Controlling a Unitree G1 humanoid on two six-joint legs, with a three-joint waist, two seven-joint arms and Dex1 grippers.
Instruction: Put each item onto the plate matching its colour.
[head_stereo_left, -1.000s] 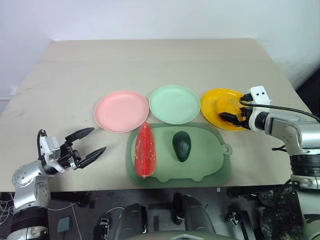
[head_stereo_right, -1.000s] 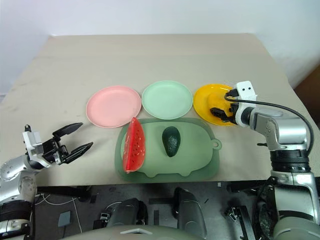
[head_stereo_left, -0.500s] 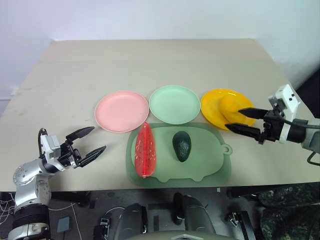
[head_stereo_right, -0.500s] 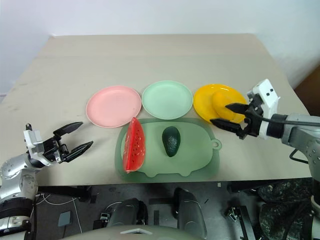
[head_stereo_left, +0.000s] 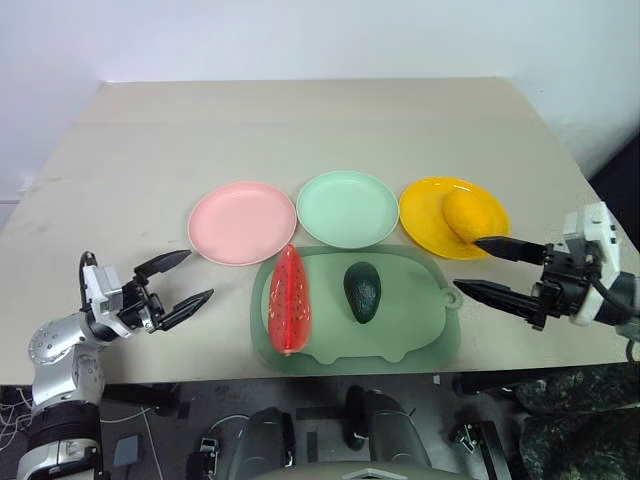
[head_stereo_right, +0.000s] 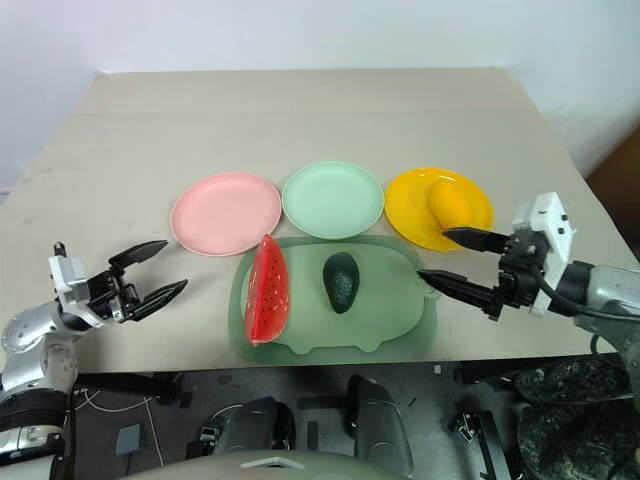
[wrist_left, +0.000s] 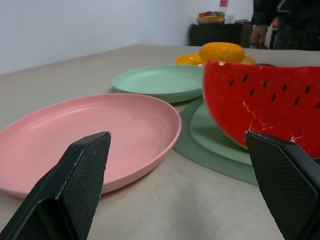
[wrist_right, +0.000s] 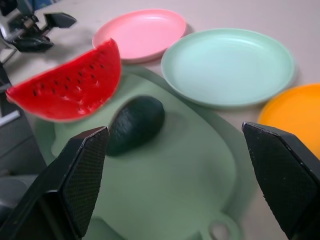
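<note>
Three plates lay far of our green mat (head_stereo_left: 400, 335): pink plate (head_stereo_left: 243, 221), green plate (head_stereo_left: 348, 208), yellow plate (head_stereo_left: 425, 220) bearing the mango (head_stereo_left: 470, 212). Watermelon slice (head_stereo_left: 290, 300) and avocado (head_stereo_left: 363, 291) sat on the mat. Our left gripper (head_stereo_left: 178, 285) and right gripper (head_stereo_left: 490, 270) gaped wide, empty.

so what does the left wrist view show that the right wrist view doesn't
Left wrist view alone: the yellow fruit lying on the yellow plate, and a person standing far behind by a dark cabinet.

Right wrist view alone: the avocado, the handle hole of the green mat, and the left end effector across the table, fingers apart.

Both: the watermelon slice, the pink plate, the mint plate, and an open pair of black fingers in the foreground.
</note>
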